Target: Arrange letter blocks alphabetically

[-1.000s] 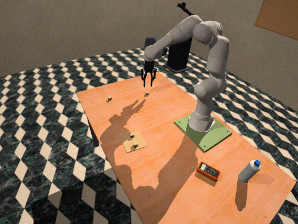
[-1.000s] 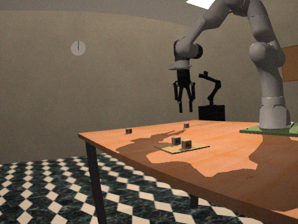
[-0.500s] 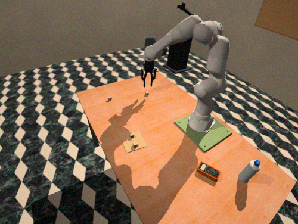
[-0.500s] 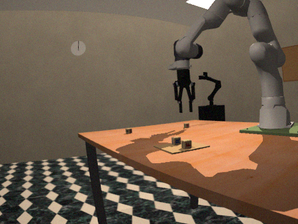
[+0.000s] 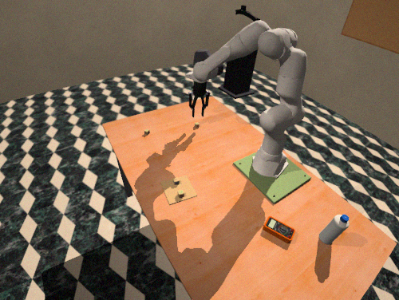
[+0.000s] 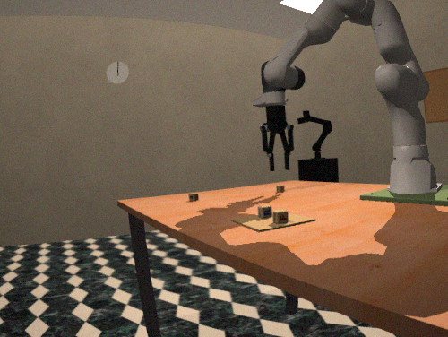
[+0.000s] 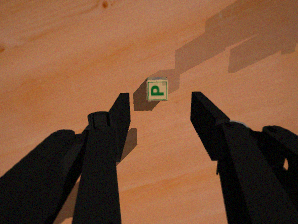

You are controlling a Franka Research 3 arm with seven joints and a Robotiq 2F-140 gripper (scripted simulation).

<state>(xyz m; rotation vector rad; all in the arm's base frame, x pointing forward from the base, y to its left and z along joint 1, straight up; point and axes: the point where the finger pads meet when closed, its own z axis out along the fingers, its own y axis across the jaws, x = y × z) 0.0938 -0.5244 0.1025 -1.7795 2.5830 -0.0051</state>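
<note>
A small block with a green P on top (image 7: 157, 90) lies on the wooden table at the far side, also seen in the top view (image 5: 196, 125) and the exterior view (image 6: 280, 188). My gripper (image 7: 160, 106) (image 5: 198, 113) (image 6: 279, 168) hangs well above it, fingers partly closed, apart and empty. The tan mat (image 5: 179, 188) (image 6: 271, 220) carries two blocks (image 5: 176, 181) (image 5: 181, 194); their top letters are too small to read. A fourth block (image 5: 147, 132) (image 6: 193, 196) lies off the mat near the table's far left edge.
The arm's green base plate (image 5: 272, 175) sits at the table's right side. An orange multimeter (image 5: 278, 228) and a grey bottle with a blue cap (image 5: 333, 228) stand near the front right. A black stand (image 5: 239, 73) is on the floor behind the table.
</note>
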